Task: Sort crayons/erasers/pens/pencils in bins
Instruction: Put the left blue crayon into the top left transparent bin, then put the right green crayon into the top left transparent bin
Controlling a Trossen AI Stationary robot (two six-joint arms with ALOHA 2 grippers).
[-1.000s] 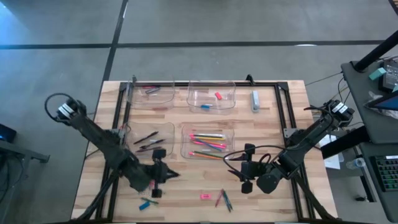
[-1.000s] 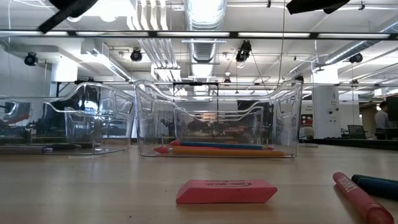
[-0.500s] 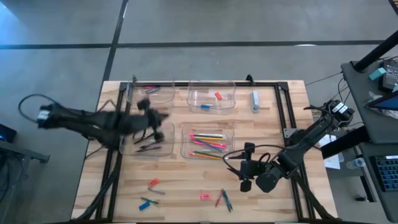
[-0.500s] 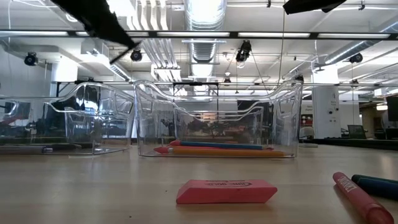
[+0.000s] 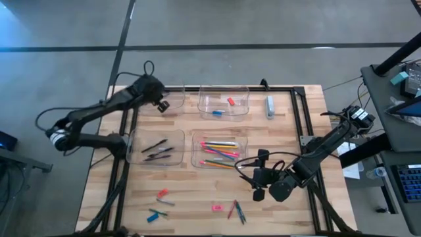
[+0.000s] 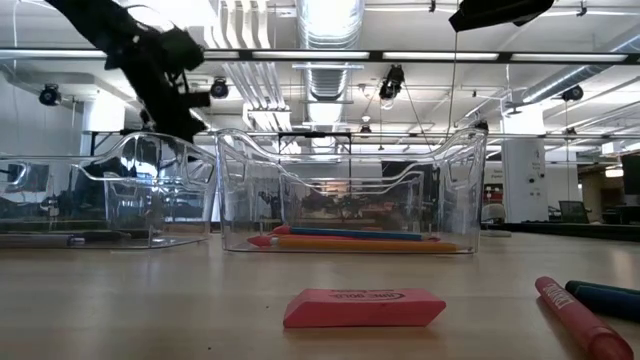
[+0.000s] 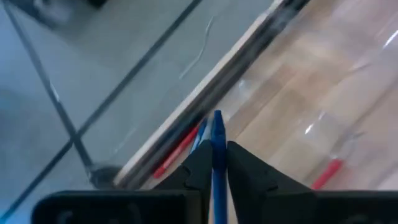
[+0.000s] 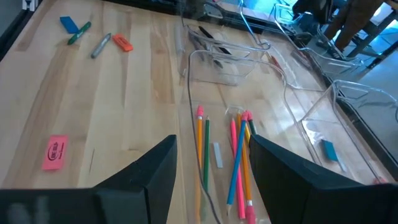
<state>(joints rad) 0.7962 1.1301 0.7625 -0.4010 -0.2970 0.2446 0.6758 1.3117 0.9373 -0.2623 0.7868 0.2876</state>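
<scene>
My left gripper (image 5: pixel 160 104) hangs over the far-left bin (image 5: pixel 172 99), shut on a blue crayon (image 7: pixel 217 134). Red sticks (image 7: pixel 176 153) lie in that bin. The far-middle bin (image 5: pixel 223 92) holds a pink eraser (image 5: pixel 231 101) and a blue eraser (image 5: pixel 218 112). Dark pens (image 5: pixel 156 151) lie in the near-left bin, and pencils (image 5: pixel 220 151) in the near-middle bin (image 5: pixel 195 150). My right gripper (image 5: pixel 259 182) stands open above the table, near that bin's near right corner, with nothing between its fingers. My left gripper pinches the blue crayon between its two fingers, which lie along it. The crayon's free end (image 7: pixel 217 121) sticks out past the fingertips. The fingers slant down toward the table's far edge. The crayon is lifted clear, above the far-left bin.
Loose on the near table lie a pink eraser (image 5: pixel 216 208), a red and a dark crayon (image 5: pixel 235 210), and at the near left a red piece (image 5: pixel 162 193), a grey stick (image 5: pixel 167 203) and a blue piece (image 5: pixel 152 216). A pale oblong item (image 5: pixel 270 106) lies at the far right.
My left gripper has swung from the table's near left toward the far edge, passing over the pen bin to the far-left bin, and has turned about on the way. My right arm has kept still.
</scene>
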